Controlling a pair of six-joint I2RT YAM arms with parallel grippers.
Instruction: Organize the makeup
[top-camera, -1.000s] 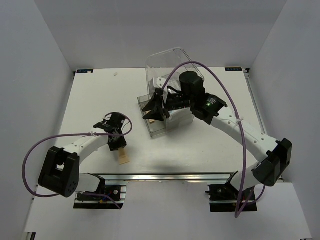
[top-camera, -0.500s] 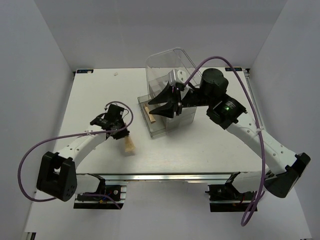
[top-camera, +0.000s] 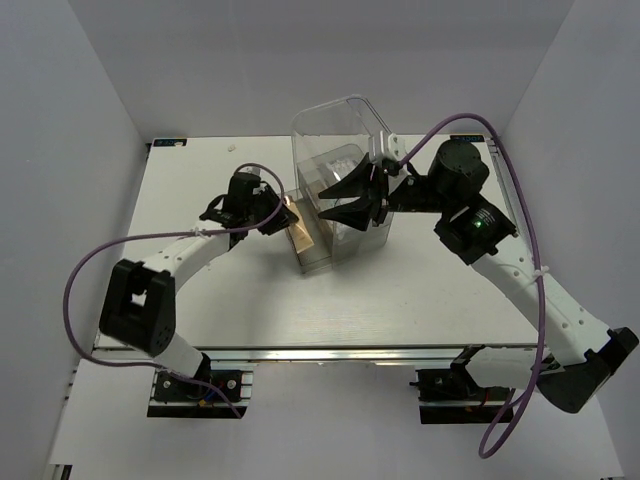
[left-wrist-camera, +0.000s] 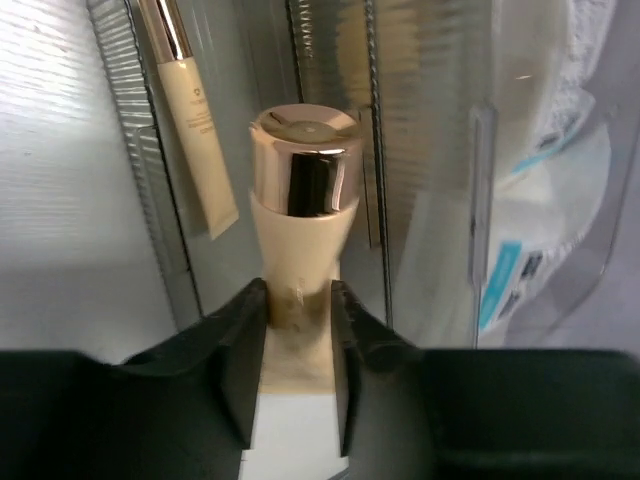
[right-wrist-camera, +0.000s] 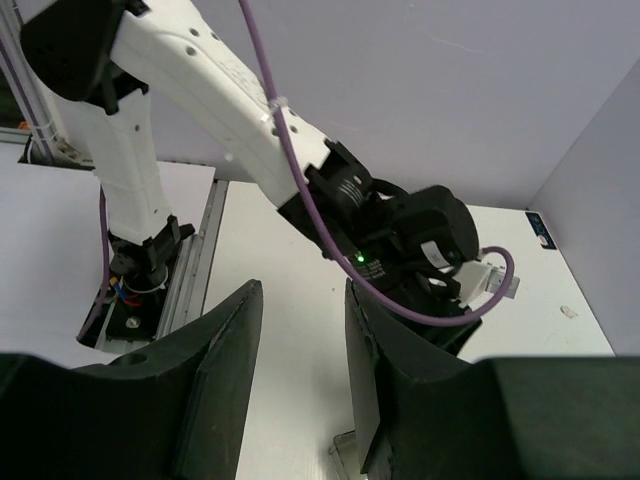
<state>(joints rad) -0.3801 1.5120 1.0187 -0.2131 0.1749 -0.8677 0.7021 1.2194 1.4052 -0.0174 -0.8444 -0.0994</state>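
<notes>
One slim tube (left-wrist-camera: 195, 130) lies in the clear box (top-camera: 345, 110). The left gripper (left-wrist-camera: 297, 305) clamps the second tube (left-wrist-camera: 300, 200) right at the box, unreleased; the right gripper (right-wrist-camera: 300, 340) hangs open, empty.

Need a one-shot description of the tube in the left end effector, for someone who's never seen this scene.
Find the clear plastic box in the middle of the table; the left end effector sits at its left side. Pinched in it is a beige tube with a shiny rose-gold cap pointing toward the box. The other beige tube lies flat in a narrow compartment, ungripped.
</notes>
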